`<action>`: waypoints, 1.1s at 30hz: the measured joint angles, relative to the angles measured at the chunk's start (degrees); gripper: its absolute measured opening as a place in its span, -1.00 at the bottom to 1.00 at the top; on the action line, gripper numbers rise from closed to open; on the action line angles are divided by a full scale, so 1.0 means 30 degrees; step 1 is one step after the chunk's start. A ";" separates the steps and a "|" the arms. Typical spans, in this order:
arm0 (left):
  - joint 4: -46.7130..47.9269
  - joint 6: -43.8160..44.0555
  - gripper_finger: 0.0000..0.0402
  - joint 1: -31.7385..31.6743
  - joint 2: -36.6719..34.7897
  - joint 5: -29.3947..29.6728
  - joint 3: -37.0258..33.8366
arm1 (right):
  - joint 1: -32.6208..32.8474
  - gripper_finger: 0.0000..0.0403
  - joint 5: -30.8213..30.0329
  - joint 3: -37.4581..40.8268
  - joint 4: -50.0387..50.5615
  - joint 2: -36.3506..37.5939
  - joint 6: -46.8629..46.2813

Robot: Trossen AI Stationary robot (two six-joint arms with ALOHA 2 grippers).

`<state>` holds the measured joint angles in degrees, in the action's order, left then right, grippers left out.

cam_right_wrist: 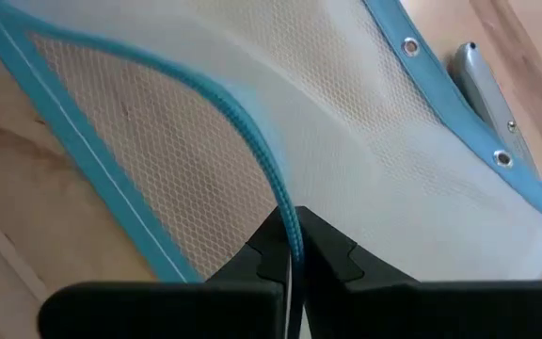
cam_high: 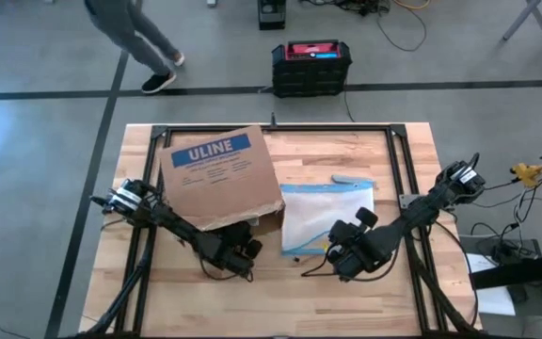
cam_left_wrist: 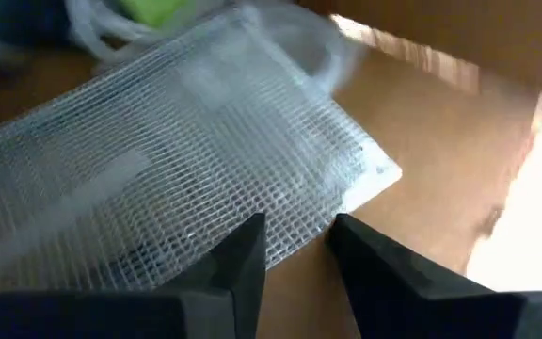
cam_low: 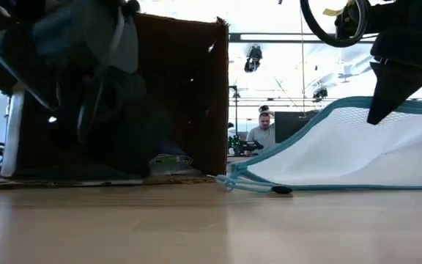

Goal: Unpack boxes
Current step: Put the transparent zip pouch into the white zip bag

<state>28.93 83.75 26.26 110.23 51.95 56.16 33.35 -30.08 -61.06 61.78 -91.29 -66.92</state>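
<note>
Resting on wooden table [cam_high: 365,301]: box [cam_high: 219,179], pouch [cam_high: 327,217] pinched by right gripper [cam_high: 339,256]; left gripper [cam_high: 248,250] unclear.

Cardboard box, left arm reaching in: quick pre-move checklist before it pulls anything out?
1. Left gripper inside the open side of the cardboard box: ok, the left wrist view shows cardboard walls around it.
2. Left fingers astride the edge of the clear mesh bag: ok, the edge sits in the gap between them.
3. Left grip closed on the bag: not ok, a gap still shows between the fingers.
4. Right gripper pinched on the blue zipper edge of the pouch: ok.
5. Pouch clear of the box opening: cannot tell, its near corner lies close to the box.
6. Green item deeper in the box free of the bag: cannot tell.
</note>
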 joint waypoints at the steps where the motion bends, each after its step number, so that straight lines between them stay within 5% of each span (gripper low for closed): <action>1: -0.0052 0.1725 -0.44 0.0027 -0.0017 0.1095 0.0000 | -0.0001 -1.00 -0.0036 0.0005 -0.0180 0.0000 0.0012; 4: -0.0015 0.4149 -0.48 -0.0112 0.0235 0.3671 -0.0022 | -0.0001 -1.00 -0.0554 0.0050 -0.0866 0.0000 0.0092; 7: -0.0045 0.4158 -0.51 -0.0508 0.0895 0.4195 -0.0034 | -0.0001 -1.00 -0.0665 0.0095 -0.1467 0.0000 0.0673; 16: 0.0063 0.2831 -0.60 -0.0681 0.1400 0.0243 0.0322 | -0.0001 -1.00 -0.0525 0.0109 -0.1675 0.0000 0.1218; 20: -0.0217 0.0636 -0.59 0.0606 0.0344 -0.1744 0.1343 | -0.0006 -1.00 -0.0486 0.0109 -0.1681 0.0000 0.1663; 25: -0.0154 -0.2421 -0.60 0.1238 -0.0561 -0.1403 0.2240 | -0.0088 -1.00 -0.0491 0.0117 -0.1692 0.0000 0.2184; 33: -0.0305 -1.2384 -0.60 0.1844 -0.0549 -0.2212 0.2652 | 0.0089 -1.00 -0.0472 0.0124 -0.1712 0.0000 0.2793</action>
<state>28.01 46.59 31.79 108.58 45.31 64.12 33.61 -31.50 -60.69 56.64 -91.29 -58.54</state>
